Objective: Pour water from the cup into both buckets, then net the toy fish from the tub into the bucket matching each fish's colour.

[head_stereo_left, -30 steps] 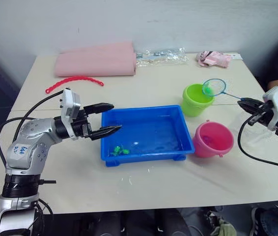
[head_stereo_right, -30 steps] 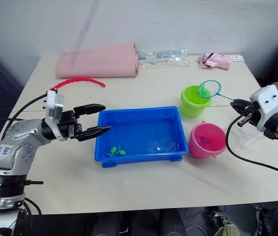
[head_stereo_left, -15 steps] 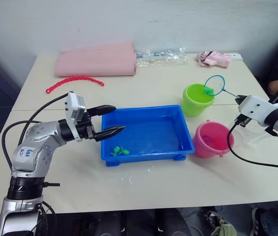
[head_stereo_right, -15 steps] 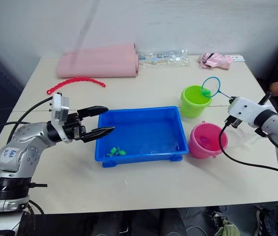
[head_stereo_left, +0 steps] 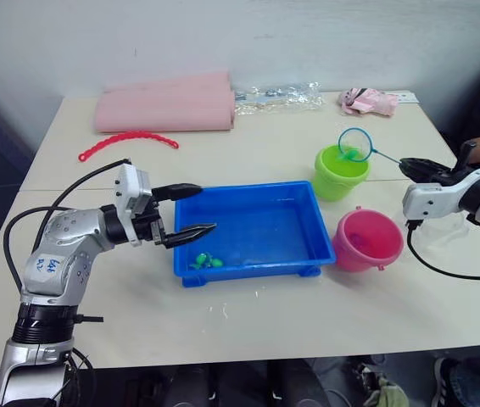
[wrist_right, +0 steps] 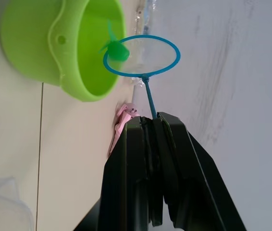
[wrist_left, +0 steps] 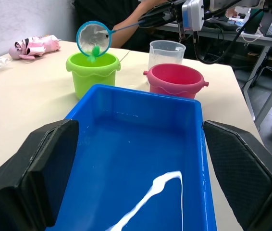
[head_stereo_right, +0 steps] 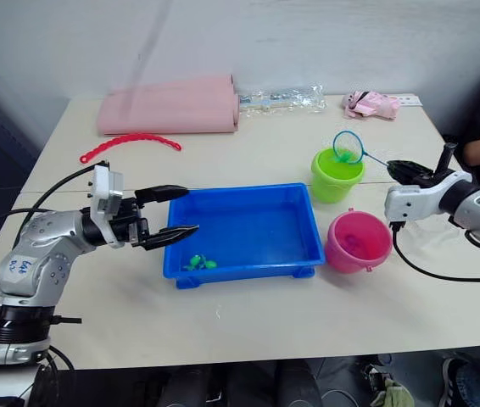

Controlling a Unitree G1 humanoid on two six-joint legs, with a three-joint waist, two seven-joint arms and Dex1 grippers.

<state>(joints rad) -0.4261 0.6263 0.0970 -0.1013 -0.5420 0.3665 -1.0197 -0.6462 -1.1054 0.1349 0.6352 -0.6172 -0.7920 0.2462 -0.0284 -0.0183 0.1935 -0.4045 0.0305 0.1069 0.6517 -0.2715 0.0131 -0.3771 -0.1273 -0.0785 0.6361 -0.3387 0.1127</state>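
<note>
One green fish (wrist_right: 116, 50) clings to the net (wrist_right: 142, 55) over the green bucket (head_stereo_left: 341, 170); tipped unevenly, it could drop outside. The net's handle runs from the bucket back to the right gripper (head_stereo_left: 418, 168), clamped on it. Left gripper (head_stereo_left: 187, 212), fingers apart, hovers above the left edge of the tub (head_stereo_left: 312, 254) beside that bucket.

The two head cameras looked down from above the near edge of the worktop (head_stereo_left: 248, 331), side by side, sharing almost the whole scene. The left wrist camera sat low and close over the tub (wrist_left: 141, 144), facing the green bucket (wrist_left: 92, 72). The right wrist camera peered along the net (wrist_right: 142, 55) at that same bucket, very near
</note>
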